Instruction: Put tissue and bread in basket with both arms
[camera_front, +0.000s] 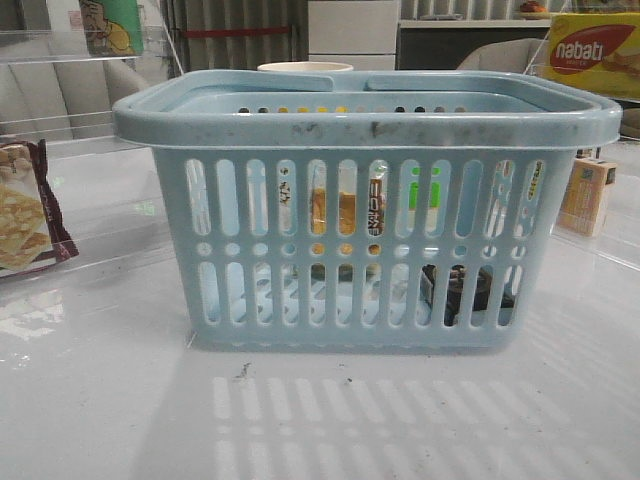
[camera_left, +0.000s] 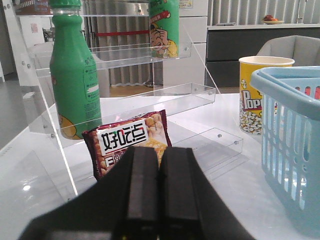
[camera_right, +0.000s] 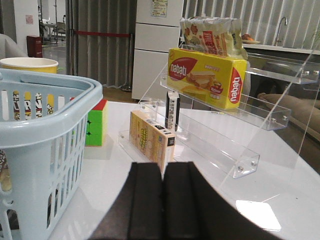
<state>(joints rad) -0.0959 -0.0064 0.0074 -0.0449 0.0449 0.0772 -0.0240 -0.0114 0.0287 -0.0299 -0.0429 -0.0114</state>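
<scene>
The light-blue basket (camera_front: 370, 125) stands mid-table; it also shows in the left wrist view (camera_left: 292, 90) and the right wrist view (camera_right: 45, 100). Through its slots I see the bread (camera_front: 345, 210), golden-brown with a dark label, standing inside. The tissue (camera_front: 455, 290), a low dark pack, lies on the basket floor at the right. My left gripper (camera_left: 159, 165) is shut and empty, left of the basket. My right gripper (camera_right: 163, 172) is shut and empty, right of the basket. Neither gripper shows in the front view.
A maroon-edged cracker pack (camera_left: 130, 140) and green bottle (camera_left: 75, 80) sit on the left acrylic shelf. A popcorn cup (camera_left: 257, 92) stands behind the basket. A yellow-orange carton (camera_right: 150, 140), a colour cube (camera_right: 95, 122) and a yellow wafer box (camera_right: 207, 75) are on the right.
</scene>
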